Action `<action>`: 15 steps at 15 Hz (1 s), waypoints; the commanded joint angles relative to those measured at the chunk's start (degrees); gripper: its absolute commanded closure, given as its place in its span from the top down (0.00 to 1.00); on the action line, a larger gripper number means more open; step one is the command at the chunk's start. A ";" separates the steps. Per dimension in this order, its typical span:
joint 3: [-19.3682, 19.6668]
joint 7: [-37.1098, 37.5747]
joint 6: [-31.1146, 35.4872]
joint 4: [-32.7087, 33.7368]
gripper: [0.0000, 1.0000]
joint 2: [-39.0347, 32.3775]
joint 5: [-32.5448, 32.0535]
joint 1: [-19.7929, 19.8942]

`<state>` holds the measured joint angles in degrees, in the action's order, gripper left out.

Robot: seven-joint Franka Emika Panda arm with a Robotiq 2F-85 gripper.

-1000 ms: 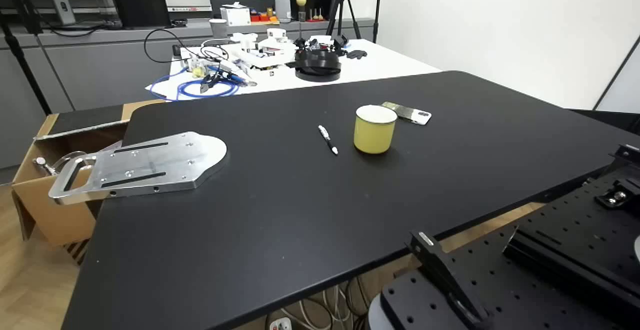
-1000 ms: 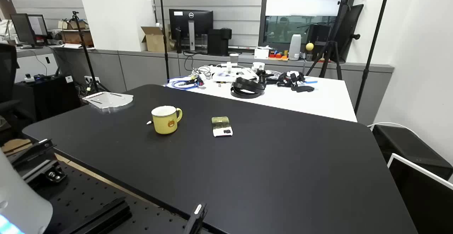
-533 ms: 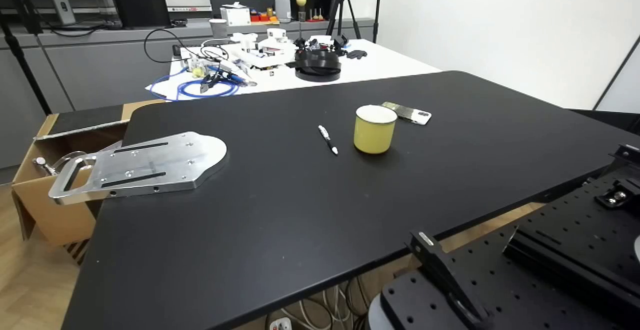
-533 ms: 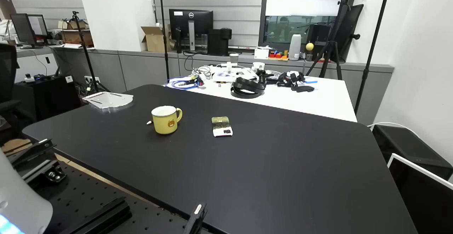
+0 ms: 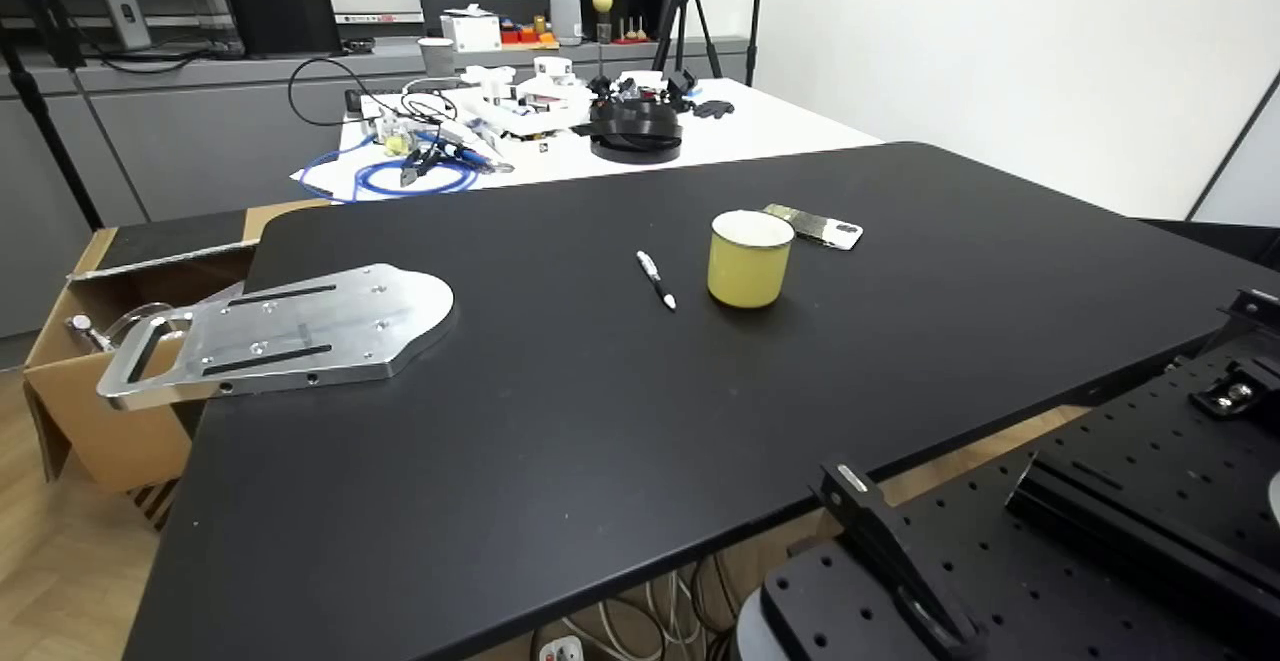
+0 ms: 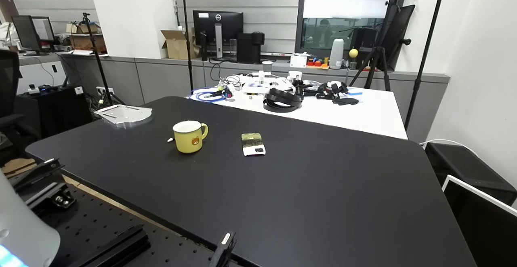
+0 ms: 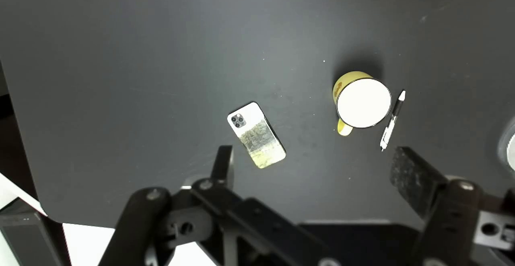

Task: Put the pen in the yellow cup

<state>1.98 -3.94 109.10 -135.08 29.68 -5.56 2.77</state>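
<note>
The pen [image 5: 656, 282] is lying flat on the table [image 5: 560, 461], just beside the yellow cup [image 5: 747, 271] and apart from it. The pen is showing a white body, a dark grip and a white tip. The cup is standing upright, mouth facing up. In an exterior view, the cup is covering most of the pen, and 1 white end is showing past the cup's side; the handle [image 6: 205, 131] and a small bear picture [image 6: 195, 141] are showing on the cup. In the wrist view, the 2 fingers [image 7: 221, 164] are standing wide apart, well above the table. A phone [image 7: 257, 135] is lying on the table with its camera side facing up; the cup is standing between the phone and the pen. A metal plate [image 5: 300, 326] is resting on the table edge, well apart from the pen; 1 end is projecting past the edge, over a cardboard box [image 5: 125, 431]. In both exterior views, a white table [image 5: 790, 126] is standing beyond, carrying a blue cable [image 5: 415, 192] and a black round object [image 5: 637, 133].
</note>
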 commanded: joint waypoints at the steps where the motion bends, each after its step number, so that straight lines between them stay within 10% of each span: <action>1: 0.20 0.11 -0.19 0.15 1.00 -0.03 -0.10 -0.26; 15: -7.97 11.58 12.58 12.78 1.00 -20.71 -0.23 -3.83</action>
<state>-4.55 2.40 121.53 -128.19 15.65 -5.48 -0.08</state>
